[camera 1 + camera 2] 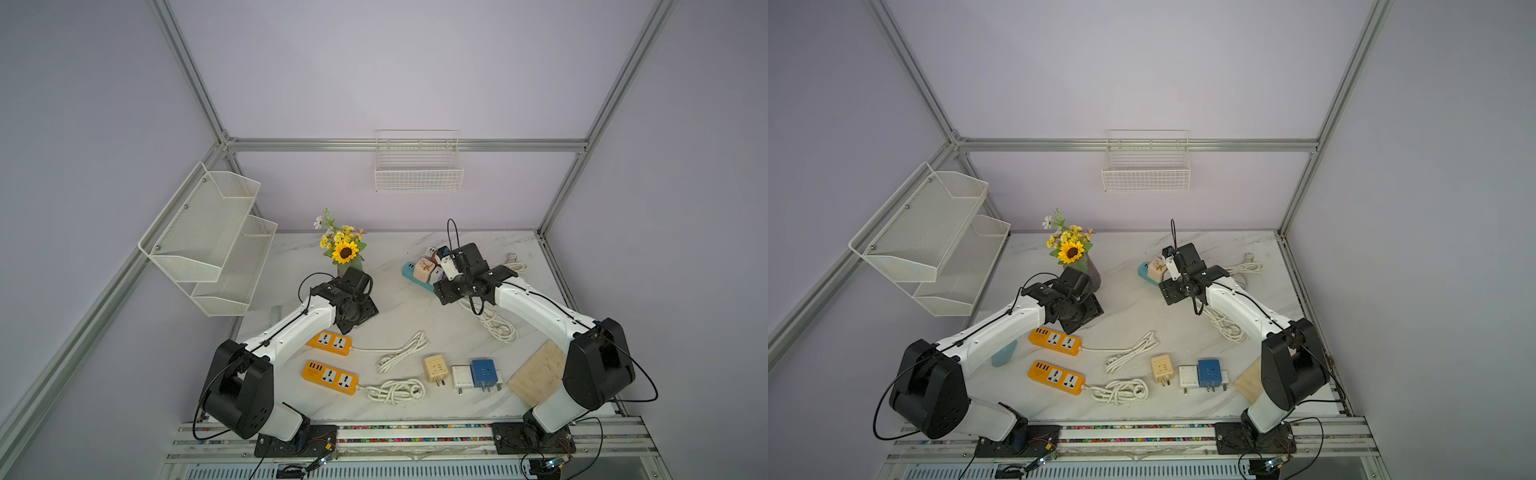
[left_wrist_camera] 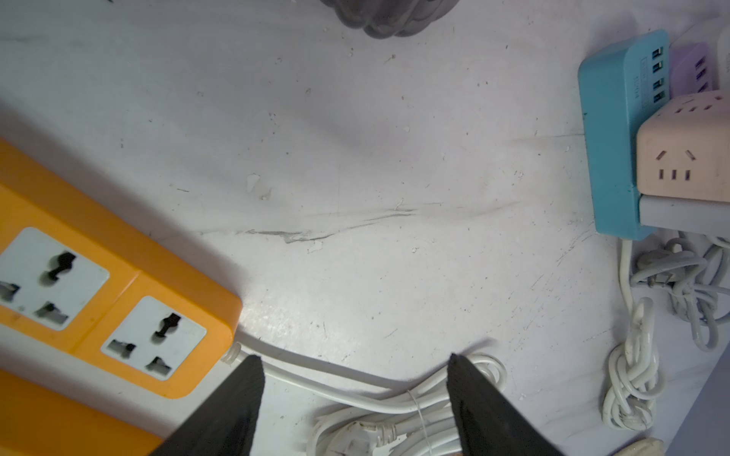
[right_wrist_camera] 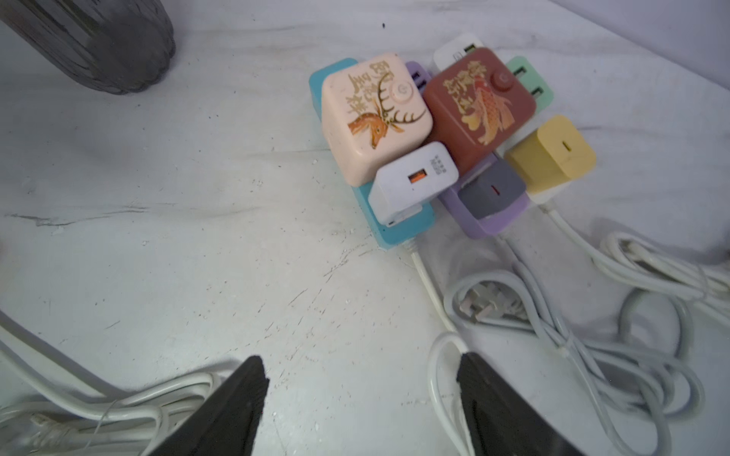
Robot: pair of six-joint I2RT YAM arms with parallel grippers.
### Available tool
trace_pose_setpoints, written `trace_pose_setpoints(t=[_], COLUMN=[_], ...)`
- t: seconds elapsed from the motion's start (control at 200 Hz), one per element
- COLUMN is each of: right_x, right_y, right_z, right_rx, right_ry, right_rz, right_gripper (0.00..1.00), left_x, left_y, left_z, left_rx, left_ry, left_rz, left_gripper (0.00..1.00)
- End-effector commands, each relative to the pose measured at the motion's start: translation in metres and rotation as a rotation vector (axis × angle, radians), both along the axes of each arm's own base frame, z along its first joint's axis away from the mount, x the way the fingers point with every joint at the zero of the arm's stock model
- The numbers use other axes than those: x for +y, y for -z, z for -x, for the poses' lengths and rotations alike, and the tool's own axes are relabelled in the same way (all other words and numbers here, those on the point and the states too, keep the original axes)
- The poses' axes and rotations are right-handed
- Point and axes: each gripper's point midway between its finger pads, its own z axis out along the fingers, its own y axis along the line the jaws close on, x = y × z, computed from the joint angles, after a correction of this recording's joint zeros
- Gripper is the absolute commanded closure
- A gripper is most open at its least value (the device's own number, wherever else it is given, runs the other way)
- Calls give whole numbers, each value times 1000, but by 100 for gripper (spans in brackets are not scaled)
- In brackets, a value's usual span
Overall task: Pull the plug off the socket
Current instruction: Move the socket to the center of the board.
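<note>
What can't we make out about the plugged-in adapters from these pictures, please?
- Pink deer adapter: prongs hidden under its own body, right wrist view.
- Teal power strip: sockets covered by adapters, right wrist view.
- Adapter cluster: partly behind the right arm, too small, in both top views.

— What do we see on the worktop?
— White marbled stone. Near the front lie 2 orange power strips, the far strip and the near strip, each with a coiled white cord to its right.
— And beside those?
— 3 cube adapters in a row: beige, white and blue, then a wooden board.
— Toward the back?
— We find a grey vase, a teal strip, a purple strip beside it, and more loose cords.
</note>
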Motion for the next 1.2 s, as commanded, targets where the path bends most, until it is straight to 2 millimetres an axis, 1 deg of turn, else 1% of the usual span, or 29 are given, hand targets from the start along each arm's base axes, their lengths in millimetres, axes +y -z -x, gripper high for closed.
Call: trace_pose_setpoints(t=[0.0,0.065,0.175,0.265,0.325,0.41,0.445,0.55,0.625,0.855,0.975,1.12,1.195], right_x=[16,16,26,19,15,15,15,9,7,2,6,8,10], right_y=[-12,-7,4,16,18,22,28,41,46,57,62,65,65], right_z=[-35,-46,-53,-64,-69,-70,-69,-71,-73,-79,-84,-93,-95], right_rx=[-130,-131,-129,-120,-123,-108,-97,-70,-57,-39,-32,-34,-35], right_ry=[-121,-109,-158,-123,-114,-128,-137,-130,-133,-120,-128,-129,-138], right_rz=[-60,-78,-90,-50,-39,-32,-23,-7,-3,18,10,20,20], right_gripper=[20,20,21,20,19,20,20,22,24,26,26,30,33], left_x=[-13,-15,-17,-17,-17,-16,-16,-17,-17,-18,-23,-28,-31], left_y=[-13,-13,-14,-15,-15,-15,-15,-16,-17,-15,-15,-13,-12], left_z=[-10,-12,-13,-13,-13,-13,-14,-15,-16,-19,-22,-25,-26], left_rx=[-47,-46,-47,-51,-53,-54,-55,-54,-57,-51,-51,-44,-44], left_ry=[-11,-7,-1,6,9,12,14,21,26,32,44,54,53], left_rz=[71,76,81,75,73,73,72,67,62,56,66,83,96], left_gripper=[24,24,24,24,24,24,24,24,24,24,24,24,24])
